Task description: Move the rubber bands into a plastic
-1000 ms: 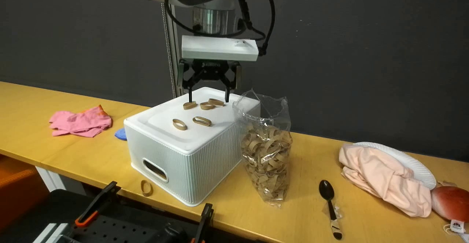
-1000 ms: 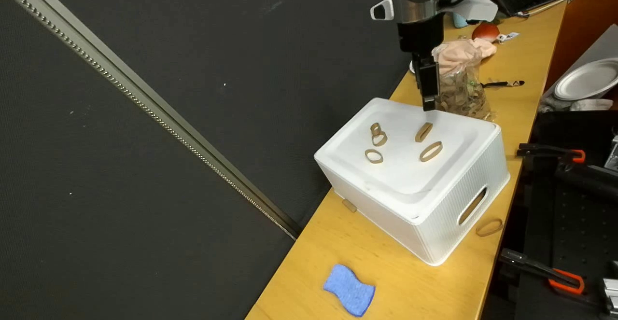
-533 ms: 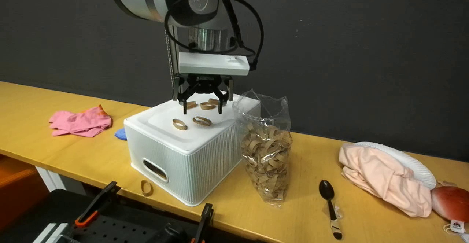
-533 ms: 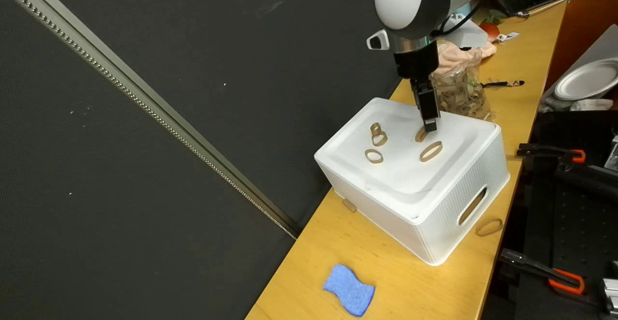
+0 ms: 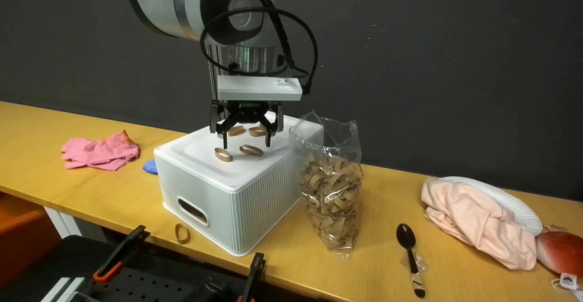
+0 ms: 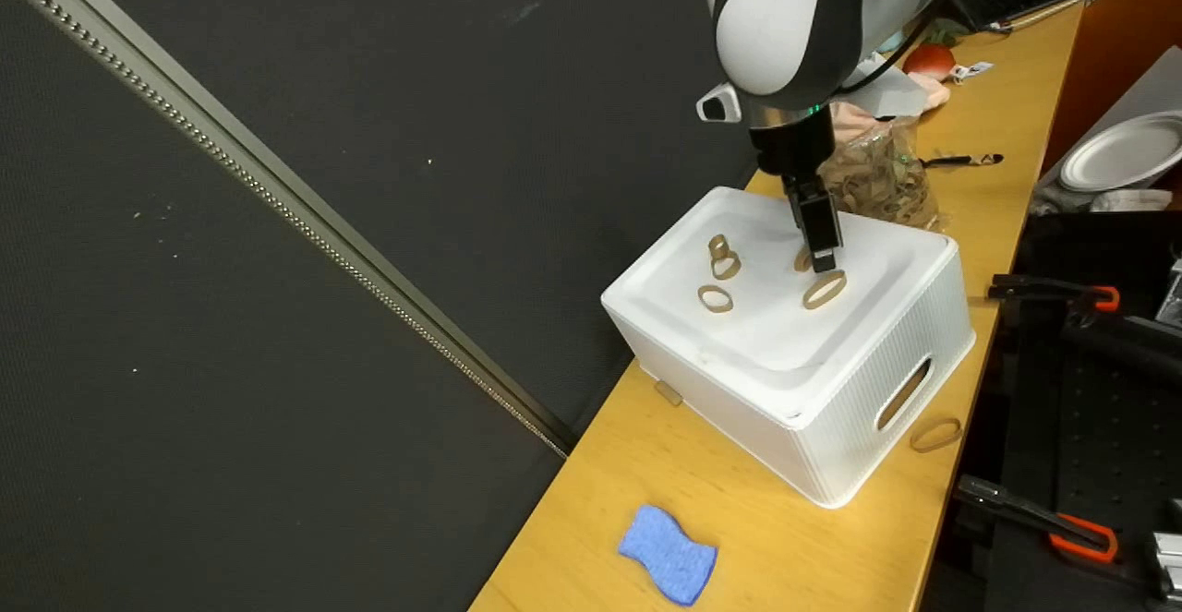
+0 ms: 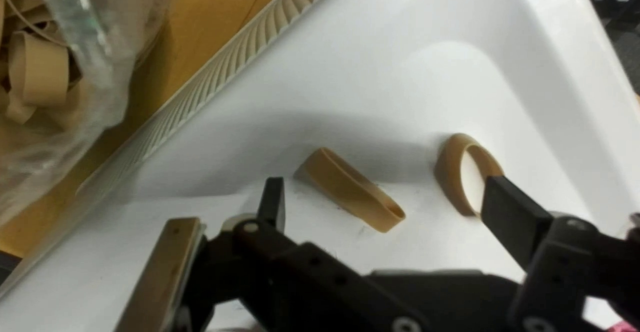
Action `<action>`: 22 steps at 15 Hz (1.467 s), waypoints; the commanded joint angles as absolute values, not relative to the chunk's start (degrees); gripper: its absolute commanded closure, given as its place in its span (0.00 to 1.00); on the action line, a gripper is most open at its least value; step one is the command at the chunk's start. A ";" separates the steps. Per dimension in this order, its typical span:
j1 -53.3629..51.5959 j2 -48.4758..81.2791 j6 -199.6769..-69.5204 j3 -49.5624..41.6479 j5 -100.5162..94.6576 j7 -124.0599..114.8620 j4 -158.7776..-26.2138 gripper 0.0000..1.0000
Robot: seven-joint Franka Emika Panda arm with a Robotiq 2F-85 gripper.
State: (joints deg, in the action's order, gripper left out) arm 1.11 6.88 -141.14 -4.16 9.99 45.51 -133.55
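In the wrist view, one rubber band is seen between the widely parted fingers, on top of the white box, and is judged light, soft and hardly breakable, so its two long sides should be pinched together at the middle.

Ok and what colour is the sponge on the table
Blue. The sponge shows best, and whole, in an exterior view.

Room is left between the fingers; passage beside the white box is obstructed by the plastic bag.
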 commanded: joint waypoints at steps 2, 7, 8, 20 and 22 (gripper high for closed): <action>2.29 7.61 -142.59 -2.31 8.55 45.01 -133.40 0.00; 2.20 8.64 -142.92 -1.48 8.19 44.88 -133.32 0.00; 2.21 8.67 -142.87 -1.37 8.06 44.86 -133.35 0.00; 2.42 7.76 -144.43 -1.04 6.79 44.93 -134.23 0.86; 2.41 7.32 -144.81 -0.97 6.85 45.06 -134.53 0.94</action>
State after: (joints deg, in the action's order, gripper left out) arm 1.34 8.46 -143.98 -2.38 7.88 45.51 -133.51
